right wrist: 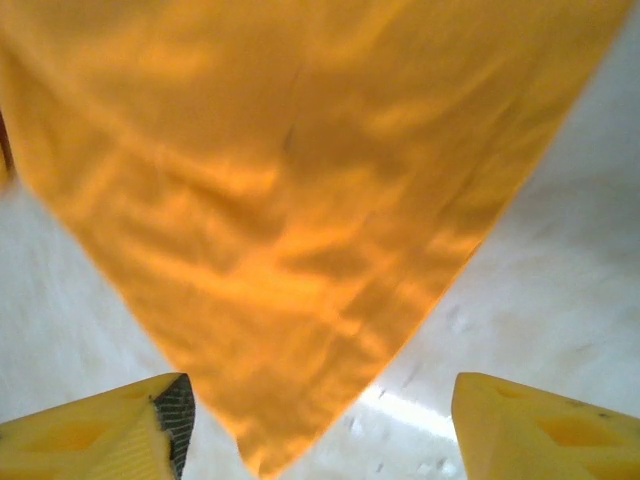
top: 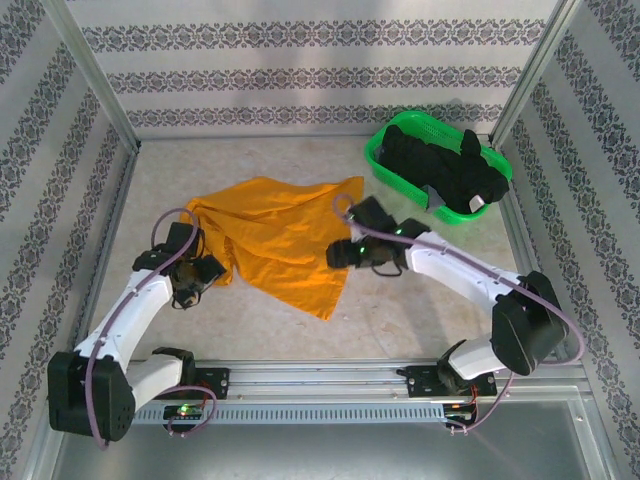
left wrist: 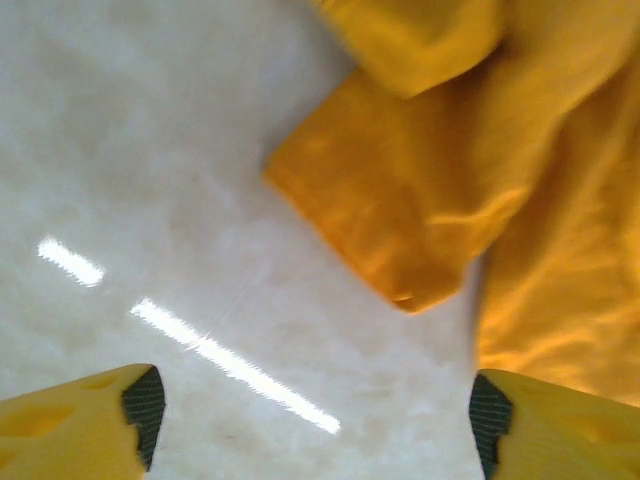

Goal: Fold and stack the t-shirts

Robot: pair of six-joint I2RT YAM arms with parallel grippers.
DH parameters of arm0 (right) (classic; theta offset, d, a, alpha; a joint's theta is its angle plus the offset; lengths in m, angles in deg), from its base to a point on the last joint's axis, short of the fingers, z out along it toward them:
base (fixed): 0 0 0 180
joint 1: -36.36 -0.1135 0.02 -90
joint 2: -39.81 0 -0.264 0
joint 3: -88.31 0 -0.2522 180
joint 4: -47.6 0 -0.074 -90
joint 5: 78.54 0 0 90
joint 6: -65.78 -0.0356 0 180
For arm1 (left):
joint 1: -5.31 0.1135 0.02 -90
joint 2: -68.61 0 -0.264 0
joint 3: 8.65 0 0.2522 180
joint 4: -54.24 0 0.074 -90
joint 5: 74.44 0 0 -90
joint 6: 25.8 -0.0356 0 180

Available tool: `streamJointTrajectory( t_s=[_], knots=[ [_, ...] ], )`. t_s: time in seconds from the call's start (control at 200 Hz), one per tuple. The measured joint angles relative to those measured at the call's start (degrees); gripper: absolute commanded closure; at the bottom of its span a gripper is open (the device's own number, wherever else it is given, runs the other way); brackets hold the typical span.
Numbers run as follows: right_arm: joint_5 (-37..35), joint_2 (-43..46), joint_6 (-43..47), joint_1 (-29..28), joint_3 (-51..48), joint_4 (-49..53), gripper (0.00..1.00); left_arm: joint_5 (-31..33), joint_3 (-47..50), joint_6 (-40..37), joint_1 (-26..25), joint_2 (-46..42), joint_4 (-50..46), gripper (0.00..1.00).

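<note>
Orange t-shirt, top view: the orange t-shirt (top: 280,245) lies spread and creased on the pale table (top: 420,310).
Black t-shirts, top view: the black t-shirts (top: 440,165) are heaped in the green basket (top: 378,160), close to the orange t-shirt, beyond its far right corner.
Left gripper, top view: the left gripper (top: 195,275) is just beside the orange t-shirt's left sleeve.
Right gripper, top view: the right gripper (top: 345,252) is at the orange t-shirt's right edge.
Left wrist view: the left gripper (left wrist: 315,410) is spread wide and holds nothing. The orange t-shirt (left wrist: 400,210) lies ahead of it, and its sleeve end is between the two fingers but beyond them.
Right wrist view: the right gripper (right wrist: 320,420) is also spread wide and empty. A pointed corner of the orange t-shirt (right wrist: 300,200) reaches down between the fingers, nearer to the dark-padded one.
</note>
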Motion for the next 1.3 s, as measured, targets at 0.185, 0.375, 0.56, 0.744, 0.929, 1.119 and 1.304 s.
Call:
streamJointTrajectory(
  t_s=[0.185,0.375,0.56,0.744,0.929,1.119,1.304],
  knots=[
    [-1.03,-5.51,5.64,-10.29,-0.39,1.51,0.26,-1.66,-2.14,-0.55,-0.02,12.48,7.23,0.19],
    [-3.72,-16.52,9.22,-14.56,3.85,2.99,0.3,-1.84,-4.17,-1.97,0.0,22.23,13.73,0.39],
    [-6.4,-24.68,10.49,-14.82,10.88,5.62,0.65,-1.18,-4.5,-3.08,0.42,23.78,16.85,0.99],
    [-7.78,-26.8,10.03,-13.88,14.14,6.34,1.0,-0.17,-7.39,-3.74,0.79,21.51,15.74,1.0],
    [-7.74,-22.77,8.61,-8.35,13.97,6.43,1.0,1.92,-14.19,-3.98,1.6,11.82,12.26,1.0],
    [-6.71,-13.11,8.5,-0.81,21.2,6.49,1.0,3.93,-22.49,-3.98,3.04,4.7,9.46,1.0],
    [-3.26,-7.06,8.37,4.66,28.94,4.74,1.0,5.77,-29.29,-4.0,5.4,0.13,7.13,1.0]
  ],
)
